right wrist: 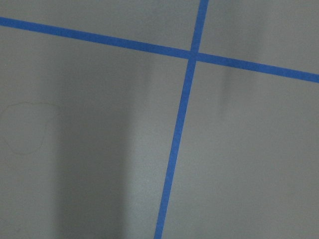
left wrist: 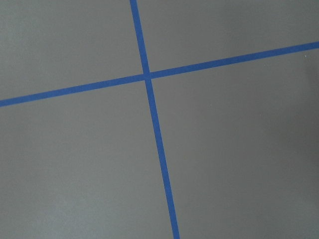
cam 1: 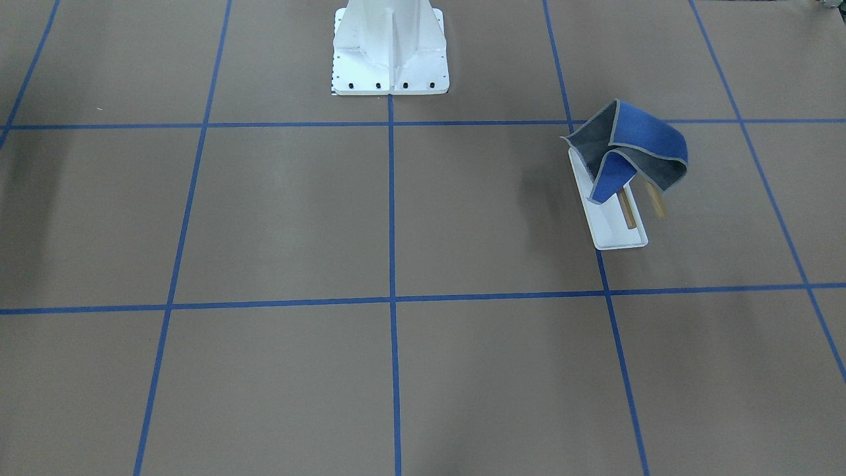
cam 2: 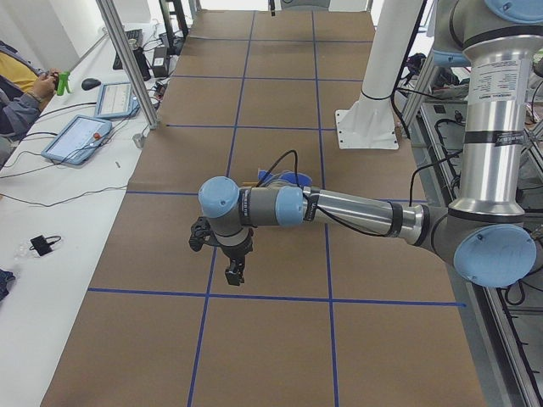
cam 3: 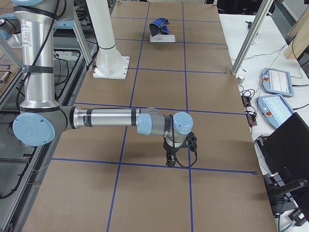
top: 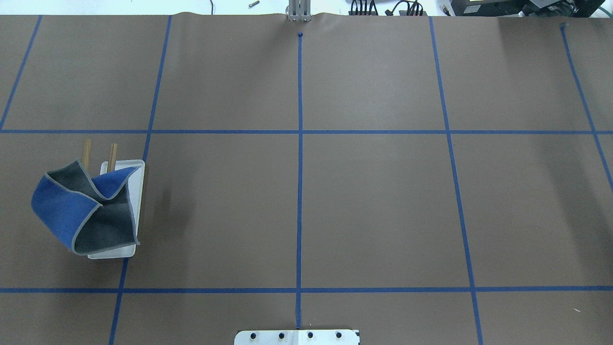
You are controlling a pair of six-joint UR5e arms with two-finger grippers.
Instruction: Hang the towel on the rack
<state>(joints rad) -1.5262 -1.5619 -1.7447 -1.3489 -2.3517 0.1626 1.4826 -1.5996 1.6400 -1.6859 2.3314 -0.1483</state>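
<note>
The towel [top: 84, 215] lies draped over the rack [top: 139, 172] on my left side of the table [top: 373, 206], blue and dark grey faces both showing in loose folds. It sits bunched at the end of the dowel bars [top: 111, 154] nearer the robot. Their far ends poke out bare, and one blue corner drops towards the white tray base [cam 1: 611, 231].

Neither arm is near it. The left gripper [cam 2: 233, 273] hangs pointing down over a tape crossing, well apart from the rack, and the right gripper [cam 3: 170, 159] does the same at the other end of the table. Both show only in the side views, small, and the wrist cameras see nothing but brown paper and blue tape. So I cannot tell how far either is open, and I see nothing in them.

I judge the hang as good as done, so the step in hand is a check rather than a grasp. I would confirm from the overhead and front views that the cloth bears on both bars and not just one, since the folds hide this. If it needs tidying I would use the left arm only. I would come down from above onto the outer blue fold and draw the cloth along the bars towards their bare ends — slowly, as the rack looks light enough to tip or slide.
</note>
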